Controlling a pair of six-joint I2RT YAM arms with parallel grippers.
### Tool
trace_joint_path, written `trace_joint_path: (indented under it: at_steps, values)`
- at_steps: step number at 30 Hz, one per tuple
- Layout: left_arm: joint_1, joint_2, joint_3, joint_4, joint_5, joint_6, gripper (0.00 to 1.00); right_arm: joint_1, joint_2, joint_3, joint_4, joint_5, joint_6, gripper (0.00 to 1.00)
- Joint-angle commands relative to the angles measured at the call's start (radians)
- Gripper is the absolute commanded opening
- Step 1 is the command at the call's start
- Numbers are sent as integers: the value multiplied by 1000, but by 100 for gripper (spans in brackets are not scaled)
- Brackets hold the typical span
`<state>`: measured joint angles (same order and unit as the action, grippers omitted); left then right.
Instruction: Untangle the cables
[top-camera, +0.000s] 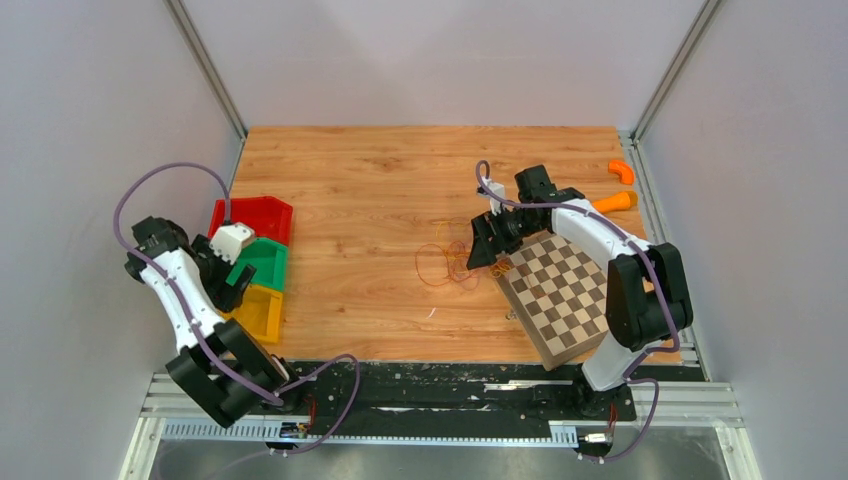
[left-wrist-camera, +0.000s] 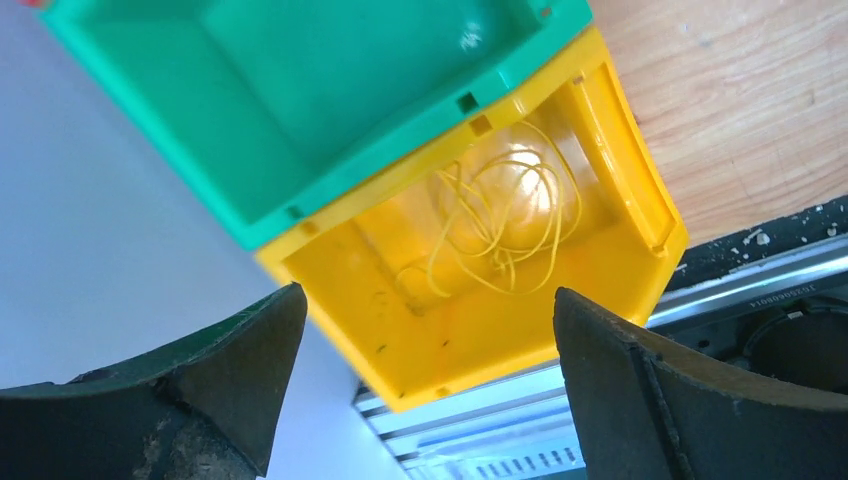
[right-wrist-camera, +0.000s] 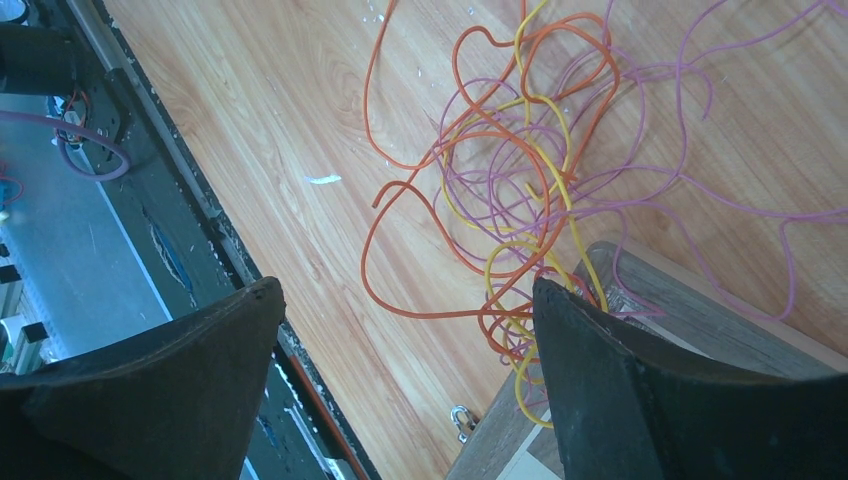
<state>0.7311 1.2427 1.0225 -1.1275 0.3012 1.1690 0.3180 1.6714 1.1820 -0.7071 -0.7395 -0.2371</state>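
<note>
A tangle of thin orange, yellow and purple cables (right-wrist-camera: 510, 180) lies on the wooden table (top-camera: 360, 200), against the left edge of a chessboard (right-wrist-camera: 690, 310). In the top view the same cables (top-camera: 448, 265) show as small orange loops. My right gripper (right-wrist-camera: 405, 290) hangs open just above the tangle's near side, with nothing between its fingers; the right fingertip covers a few strands. One yellow cable (left-wrist-camera: 500, 225) lies coiled inside the yellow bin (left-wrist-camera: 480, 350). My left gripper (left-wrist-camera: 425, 300) is open above that bin and empty.
Red (top-camera: 262, 215), green (top-camera: 265, 260) and yellow (top-camera: 262, 315) bins stand in a row at the table's left edge. The chessboard (top-camera: 565, 290) lies under the right arm. Two orange pieces (top-camera: 618, 185) sit at the far right. A small metal clasp (right-wrist-camera: 461, 420) is on the board's side.
</note>
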Motion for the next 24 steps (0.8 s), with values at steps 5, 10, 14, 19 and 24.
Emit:
trace_joint_path:
  at_steps: [5,10,14,19,24]
  values:
    - [-199,-123,212,-74,127,-174,100,4,-3,75,2,11,4,92]
    - [-522,-70,275,65,123,-458,100,11,48,121,-2,88,34,92]
    - [-785,67,295,198,207,-668,100,17,89,153,-5,159,33,92]
    - [-1024,297,309,409,326,-867,100,17,129,161,-15,230,4,89]
    - [-1136,470,349,562,433,-998,91,11,153,121,-17,238,-34,82]
